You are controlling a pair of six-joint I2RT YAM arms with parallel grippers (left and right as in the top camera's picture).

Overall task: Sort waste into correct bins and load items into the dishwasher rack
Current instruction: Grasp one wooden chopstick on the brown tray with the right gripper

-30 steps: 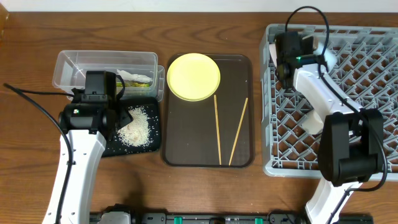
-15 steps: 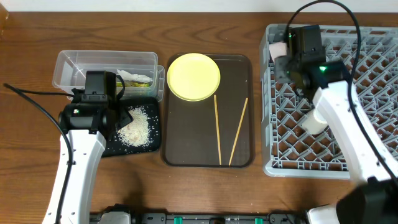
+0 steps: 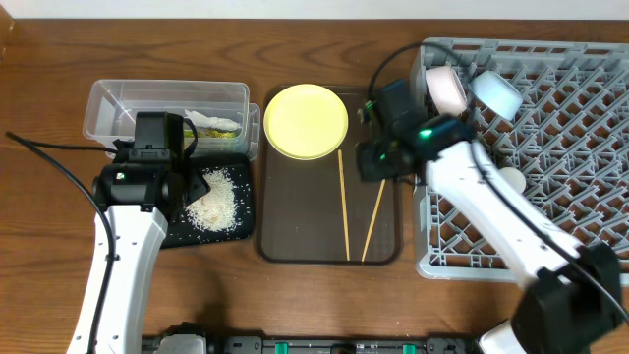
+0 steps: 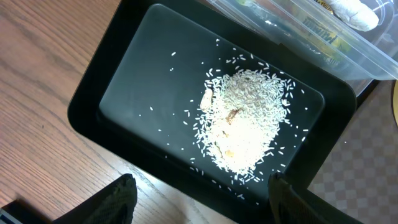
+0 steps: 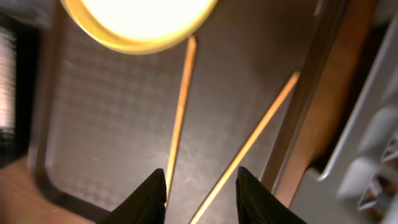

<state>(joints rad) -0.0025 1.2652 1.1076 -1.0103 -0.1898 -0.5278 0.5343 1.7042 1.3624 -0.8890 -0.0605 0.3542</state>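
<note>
The right claw (image 5: 200, 175), parted and empty, hovers above the chopsticks (image 5: 181, 112) — one slants beneath its gap, the other lies just ahead. It would do best to square across one stick before lowering to pinch.

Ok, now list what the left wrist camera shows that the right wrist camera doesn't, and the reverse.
Left wrist only: the clear tub containing the snack wrapper. Right wrist only: two chopsticks and the edge of the dishwasher rack. Both: the black tray holding the rice, the yellow plate, the brown serving tray, plus an open, empty gripper, the left gripper and the right gripper.
</note>
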